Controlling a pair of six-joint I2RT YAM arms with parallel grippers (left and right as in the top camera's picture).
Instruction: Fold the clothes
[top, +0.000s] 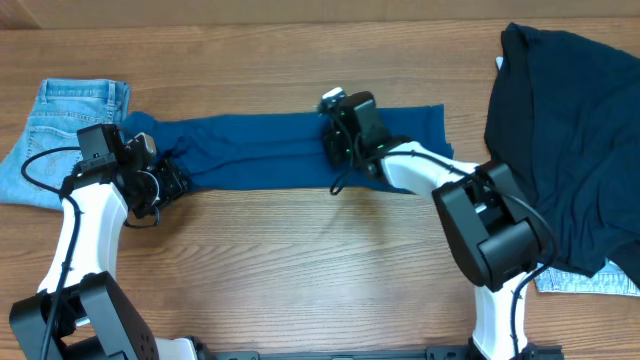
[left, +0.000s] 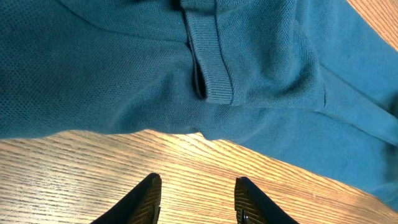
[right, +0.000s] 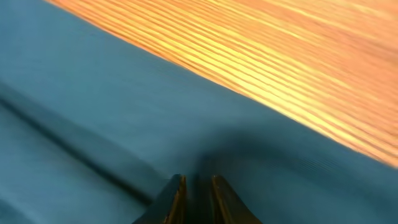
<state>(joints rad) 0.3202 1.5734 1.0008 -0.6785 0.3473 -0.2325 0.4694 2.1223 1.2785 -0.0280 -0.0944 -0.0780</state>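
Long narrow strip across the table (top: 300, 270): the mid-blue top (top: 250, 150), folded lengthwise by the look of it. Step in hand, I judge: the crosswise fold.

At the strip's left end, the left gripper (left: 196, 190) has its jaws apart and empty, over bare wood just short of the hem. On the right gripper (right: 197, 186) the jaws are nearly closed, seemingly pinching a tuck of cloth.

Next: the left must catch its end before any carry-over.

The light-brown wood-grain table (top: 300, 260) carries three garments. A mid-blue jersey top (top: 260, 150) lies across its middle, folded into a long band. Small light-blue denim jeans (top: 60, 110) lie at the left end, and a large dark navy garment (top: 570, 130) lies at the right.
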